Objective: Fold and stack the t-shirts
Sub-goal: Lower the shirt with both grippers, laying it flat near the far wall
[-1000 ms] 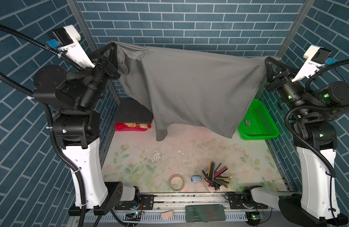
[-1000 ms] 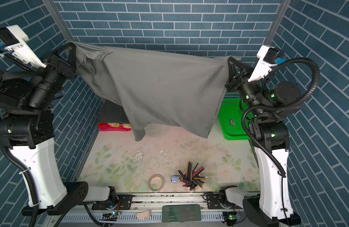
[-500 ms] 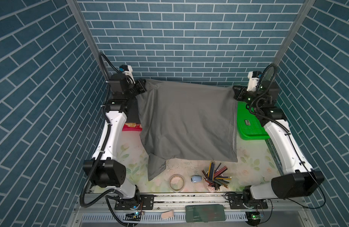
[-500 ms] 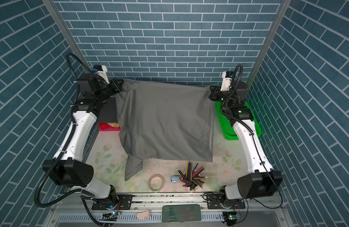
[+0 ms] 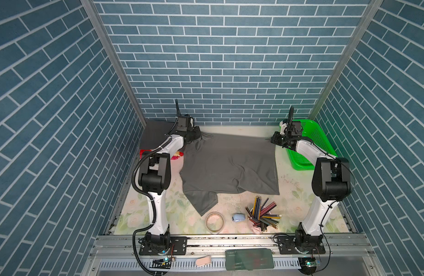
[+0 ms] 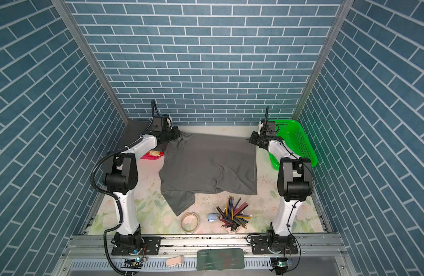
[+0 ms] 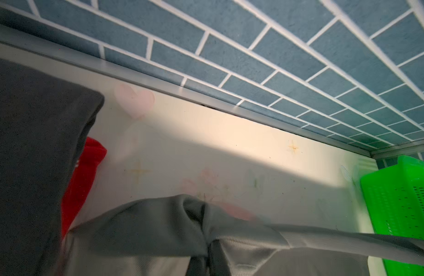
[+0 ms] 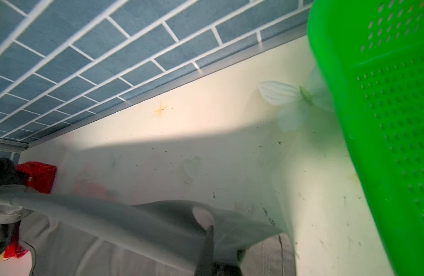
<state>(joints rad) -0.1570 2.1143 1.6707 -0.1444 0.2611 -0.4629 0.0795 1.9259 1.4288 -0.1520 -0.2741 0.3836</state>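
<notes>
2 claws (image 5: 198, 136) (image 5: 273, 139) pinch 1 grey t-shirt (image 5: 230, 167) near 1 charcoal t-shirt (image 5: 153, 134).

Shirts and clutter on the table (image 5: 294, 191)
The spread t-shirt (image 5: 227, 165) lies mid-table; the second t-shirt (image 5: 153, 133) sits in the back left corner, the basket (image 5: 318, 141) back right, the tape ring (image 5: 215, 221) and pencils (image 5: 263, 215) in front of the spread one, near each other.
</notes>
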